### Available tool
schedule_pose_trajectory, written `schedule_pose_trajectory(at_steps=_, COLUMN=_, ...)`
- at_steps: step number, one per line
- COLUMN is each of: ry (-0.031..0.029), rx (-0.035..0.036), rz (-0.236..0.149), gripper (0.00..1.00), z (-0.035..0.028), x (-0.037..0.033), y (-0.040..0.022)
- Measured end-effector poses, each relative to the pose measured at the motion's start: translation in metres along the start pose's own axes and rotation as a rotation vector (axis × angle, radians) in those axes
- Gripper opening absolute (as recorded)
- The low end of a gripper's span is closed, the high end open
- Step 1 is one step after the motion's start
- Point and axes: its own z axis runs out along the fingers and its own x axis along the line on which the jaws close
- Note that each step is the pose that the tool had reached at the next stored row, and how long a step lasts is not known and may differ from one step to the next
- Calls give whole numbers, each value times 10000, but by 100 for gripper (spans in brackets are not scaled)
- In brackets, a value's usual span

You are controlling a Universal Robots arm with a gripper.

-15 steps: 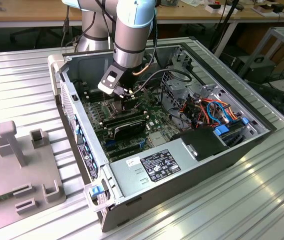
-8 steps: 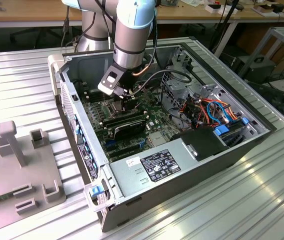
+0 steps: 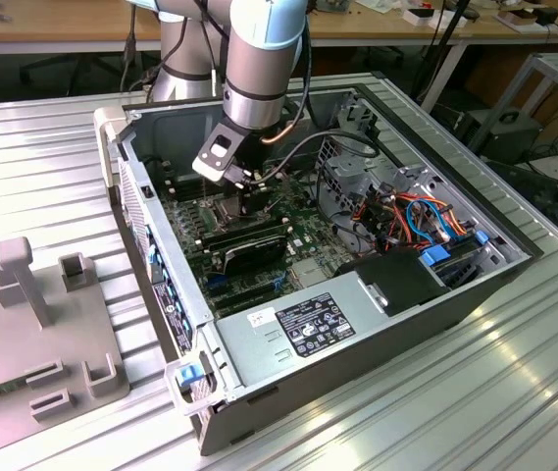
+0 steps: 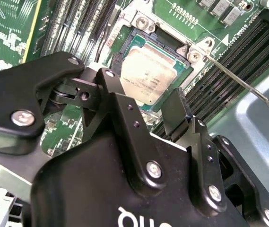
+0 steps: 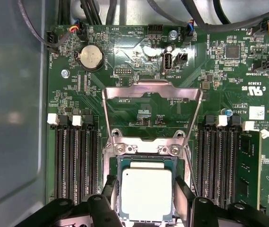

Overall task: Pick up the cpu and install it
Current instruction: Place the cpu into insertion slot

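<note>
Two fingers of the gripper stand apart, straddling the cpu, which lies in its socket below the open frame. Seating step, I judge; retreat calls for a straight, nudge-free lift.

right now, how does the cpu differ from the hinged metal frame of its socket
The cpu is a solid square with a plain silver-grey face; the hinged metal frame is an open outline, with the green board showing through its middle. The cpu lies in the socket; the frame is swung open, away from it. Both are silvery metal.
</note>
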Motion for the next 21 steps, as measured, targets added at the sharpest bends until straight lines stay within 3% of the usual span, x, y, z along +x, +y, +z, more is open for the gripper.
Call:
schedule_pose_trajectory(at_steps=3, ry=-13, rx=-1, rz=0, gripper=61, z=-39, x=10, y=2)
schedule_pose_trajectory(at_steps=14, ry=-14, rx=0, rz=0, gripper=61, z=-39, x=10, y=-35)
schedule_pose_trajectory(at_steps=15, ry=-14, rx=0, rz=0, gripper=59, z=-39, x=10, y=-35)
schedule_pose_trajectory(at_steps=17, ry=-15, rx=0, rz=0, gripper=46, z=-39, x=10, y=-36)
schedule_pose_trajectory(at_steps=18, ry=-14, rx=0, rz=0, gripper=46, z=-39, x=11, y=-37)
schedule_pose_trajectory(at_steps=21, ry=-14, rx=-1, rz=0, gripper=34, z=-39, x=11, y=-38)
